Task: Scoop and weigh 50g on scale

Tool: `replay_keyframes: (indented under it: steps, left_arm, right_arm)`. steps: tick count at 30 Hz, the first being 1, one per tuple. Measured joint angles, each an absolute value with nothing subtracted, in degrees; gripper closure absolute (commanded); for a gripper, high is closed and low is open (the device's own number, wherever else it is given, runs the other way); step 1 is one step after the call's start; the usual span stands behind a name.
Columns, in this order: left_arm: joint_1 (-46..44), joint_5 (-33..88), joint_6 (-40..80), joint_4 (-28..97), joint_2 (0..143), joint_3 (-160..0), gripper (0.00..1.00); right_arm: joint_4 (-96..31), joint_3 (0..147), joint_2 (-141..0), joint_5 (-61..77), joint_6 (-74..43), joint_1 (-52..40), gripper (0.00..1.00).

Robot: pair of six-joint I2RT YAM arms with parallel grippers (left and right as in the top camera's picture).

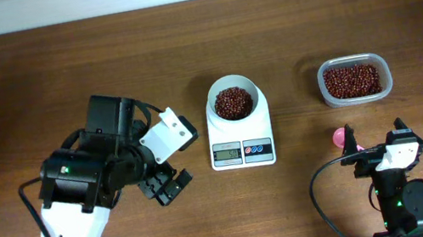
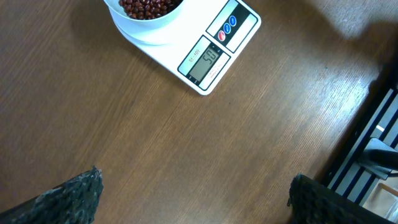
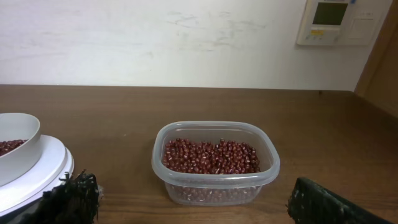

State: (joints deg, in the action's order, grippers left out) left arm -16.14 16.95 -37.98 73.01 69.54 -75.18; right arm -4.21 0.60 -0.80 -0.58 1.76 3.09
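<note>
Left claw [image 1: 167, 186] is spread fully and empty, hanging over bare table [image 2: 124, 137] just left of the scale [image 1: 240, 137]. Right claw [image 1: 380, 149] is the same, wide open with nothing in it, sitting at the near edge below the tub [image 1: 387, 80]. Beans [image 1: 232, 103] are in two places: a heap in the bowl [image 1: 211, 106] on the scale, and the rest in the tub. Spoon [image 1: 340, 136] lies on the table just beside the right claw, on its scale side, and doesn't look gripped. My read is that scooping is done or paused and this is the check-the-reading step. Next move hangs on the display [image 2: 205, 62]: if it's short, right claw needs to take the spoon by the handle and go to the tub; if on target, nothing more. Digits are too small and skewed to read for sure. From above, the spoon handle runs in under the claw, and it's absent from the right wrist view. Left wrist view cuts off most of the bowl.
</note>
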Motion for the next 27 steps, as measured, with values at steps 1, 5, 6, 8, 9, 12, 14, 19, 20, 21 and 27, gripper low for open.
replay_keyframes:
  steps: [1,5,6,8,9,12,14,19,20,21,27]
  left_arm:
    - [-16.14,16.95,-37.98,73.01,69.54,-75.18,0.01]
    - [-16.14,16.95,-37.98,73.01,69.54,-75.18,0.01]
    - [-16.14,16.95,-37.98,73.01,69.54,-75.18,0.01]
    - [-16.14,16.95,-37.98,73.01,69.54,-75.18,0.01]
    - [-16.14,16.95,-38.0,73.01,69.54,-75.18,0.01]
    - [-16.14,16.95,-37.98,73.01,69.54,-75.18,0.01]
    - [-16.14,16.95,-37.98,73.01,69.54,-75.18,0.01]
    - [-16.14,16.95,-37.98,73.01,69.54,-75.18,0.01]
    - [-16.14,16.93,-37.98,73.01,69.54,-75.18,0.01]
    - [-16.14,16.95,-37.98,73.01,69.54,-75.18,0.01]
    - [-16.14,16.95,-37.98,73.01,69.54,-75.18,0.01]
  right_arm:
    - [-4.23,0.6,-0.8,-0.56,1.74,3.09,0.01]
    - [-4.23,0.6,-0.8,-0.47,1.72,3.09,0.01]
    - [-4.23,0.6,-0.8,-0.43,1.48,3.09,0.01]
    - [-4.23,0.6,-0.8,-0.43,0.95,3.09,0.01]
    - [-4.23,0.6,-0.8,-0.43,0.45,3.09,0.01]
    - [-4.21,0.6,-0.8,-0.43,0.16,3.09,0.01]
    - [-4.21,0.6,-0.8,-0.43,0.01,3.09,0.01]
    - [-4.21,0.6,-0.8,-0.43,-0.03,3.09,0.01]
    - [-4.21,0.6,-0.8,-0.4,-0.03,3.09,0.01]
    - [-4.21,0.6,-0.8,-0.43,-0.03,3.09,0.01]
    - [-4.21,0.6,-0.8,-0.4,-0.05,3.09,0.01]
